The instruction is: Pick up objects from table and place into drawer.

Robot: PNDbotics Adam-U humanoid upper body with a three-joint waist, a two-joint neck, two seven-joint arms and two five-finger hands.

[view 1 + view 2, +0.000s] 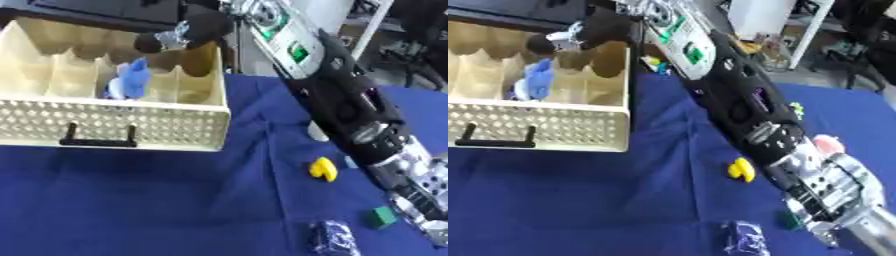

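The right arm (350, 100) stretches from the lower right corner up and across to the drawer (114, 120), a cream perforated box with a black handle (98, 142) on its front and scalloped dividers inside. It reaches that far because the drawer lies well away from where the loose items sit.

The right hand (188, 32) hangs over the drawer's rear right compartments, above the dividers. Something small, pale and shiny shows at its dark fingers; what that is, a thing they hold or part of the hand itself, I cannot tell. Held high like this, it can come away without catching a divider.

A blue soft-looking object (129, 80) already stands in a middle compartment of the drawer, just below and left of the hand.

Right of the drawer, on the blue cloth (131, 200), several things wait, among them a yellow piece (323, 169) near the forearm, a small green block (381, 217) farther toward the lower right, and a dark crinkled packet (332, 237) well below the drawer's right corner. They lie apart from one another, which leaves room for fingers round each.

The left hand shows in neither view.
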